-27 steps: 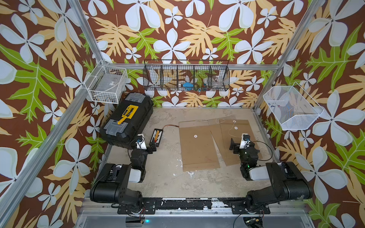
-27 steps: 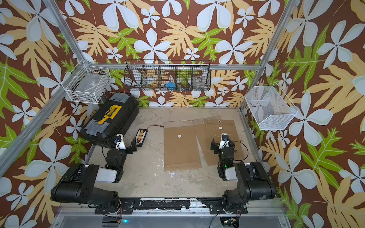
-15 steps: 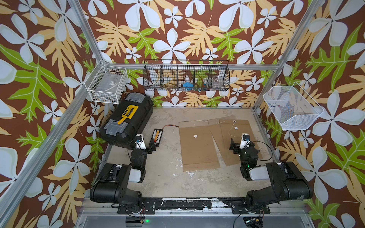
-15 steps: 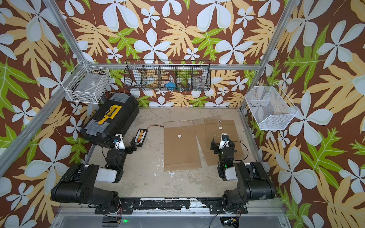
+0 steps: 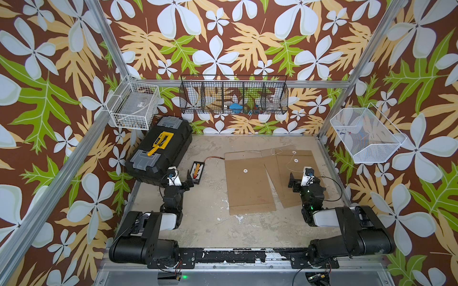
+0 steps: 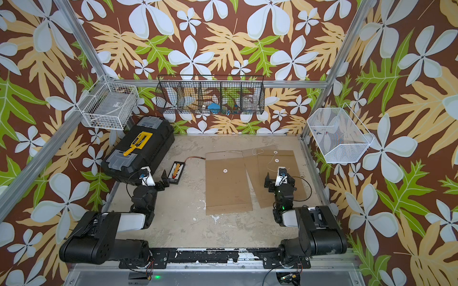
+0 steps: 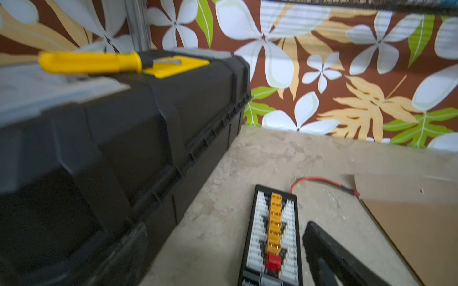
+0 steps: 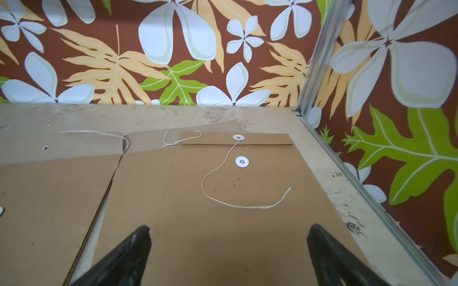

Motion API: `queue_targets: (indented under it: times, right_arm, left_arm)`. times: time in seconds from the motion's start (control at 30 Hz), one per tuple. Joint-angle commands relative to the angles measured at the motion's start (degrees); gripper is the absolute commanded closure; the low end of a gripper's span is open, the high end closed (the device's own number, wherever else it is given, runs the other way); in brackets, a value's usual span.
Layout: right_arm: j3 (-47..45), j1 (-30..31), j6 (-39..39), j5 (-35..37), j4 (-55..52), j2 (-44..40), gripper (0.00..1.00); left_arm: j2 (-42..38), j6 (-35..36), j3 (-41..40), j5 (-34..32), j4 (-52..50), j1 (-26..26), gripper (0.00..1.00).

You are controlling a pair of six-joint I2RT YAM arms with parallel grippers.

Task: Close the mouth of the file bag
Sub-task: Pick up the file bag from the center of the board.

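Note:
Three brown file bags lie flat on the table in both top views. The middle file bag (image 5: 247, 185) has its flap (image 5: 244, 156) spread open toward the back wall. On the right file bag (image 8: 223, 193) the flap (image 8: 262, 139) is folded down, and a loose white string (image 8: 218, 198) runs from the flap's button past the body's button (image 8: 242, 162). My right gripper (image 8: 229, 235) hovers open over this bag's near half, holding nothing. My left gripper (image 5: 179, 184) is open beside the toolbox, apart from all the bags.
A black toolbox (image 5: 161, 151) with a yellow handle fills the back left. A connector board (image 7: 272, 232) with a red wire lies right in front of the left gripper. Wire baskets hang on the left (image 5: 135, 106), back (image 5: 234, 99) and right (image 5: 364, 135) walls.

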Motion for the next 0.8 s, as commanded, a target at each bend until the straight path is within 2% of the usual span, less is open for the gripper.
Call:
queue_targets:
  times: [0.0,0.07,0.17,0.27,0.3,0.33,0.37,0.4,0.43,0.5,0.57,0.7,0.77]
  right_arm:
    - [10.1,3.3,3.4,7.9,-23.6,-5.1,0.0]
    - [16.9,6.9,5.4,13.7,-36.1,-6.5,0.0]
    - [25.1,12.7,11.7,19.7,-52.2,-8.7,0.0]
    - [31.6,13.2,27.3,12.6,-66.2,-9.6,0.0]
    - [31.4,12.5,31.4,7.1,-66.2,-9.7,0.0]
    - [30.4,10.5,29.8,-4.1,-64.1,-10.1,0.04]
    - [29.3,9.5,29.6,-9.8,-62.7,-10.6,0.12]
    - [28.0,9.6,30.3,-11.7,-61.5,-11.7,0.15]
    - [26.6,9.7,31.3,-13.6,-60.3,-12.8,0.17]
    - [25.3,9.7,32.7,-16.2,-60.1,-13.8,0.18]
    - [25.9,9.9,33.8,-18.1,-62.4,-13.5,0.18]
    - [28.5,10.1,33.0,-16.6,-70.6,-11.8,0.19]
    - [27.8,10.1,32.7,-17.2,-71.3,-11.6,0.26]
  left_arm:
    - [-4.3,2.3,3.9,-6.0,-11.4,-3.6,0.0]
    - [-7.0,-1.3,5.6,-8.6,-14.7,-5.2,0.0]
    - [-10.4,-8.9,10.0,-4.9,-22.3,-5.4,0.0]
    - [-13.0,-17.4,19.4,-1.6,-39.6,-5.5,0.0]
    - [-13.3,-19.8,21.7,0.6,-43.1,-5.5,0.0]
    - [-13.6,-21.0,23.6,2.7,-45.5,-5.5,0.0]
    - [-14.0,-22.8,24.9,2.9,-48.1,-5.5,0.0]
    - [-14.4,-26.9,25.8,2.1,-50.8,-5.5,0.0]
    - [-14.9,-27.2,26.4,3.1,-52.4,-5.4,0.0]
    - [-15.5,-22.4,27.4,8.0,-52.3,-5.5,0.0]
    - [-15.3,-20.8,29.5,10.4,-55.2,-5.5,0.01]
    - [-14.7,-21.9,32.4,17.2,-61.0,-5.9,0.06]
    - [-14.1,-24.7,33.4,18.7,-64.2,-6.7,0.06]
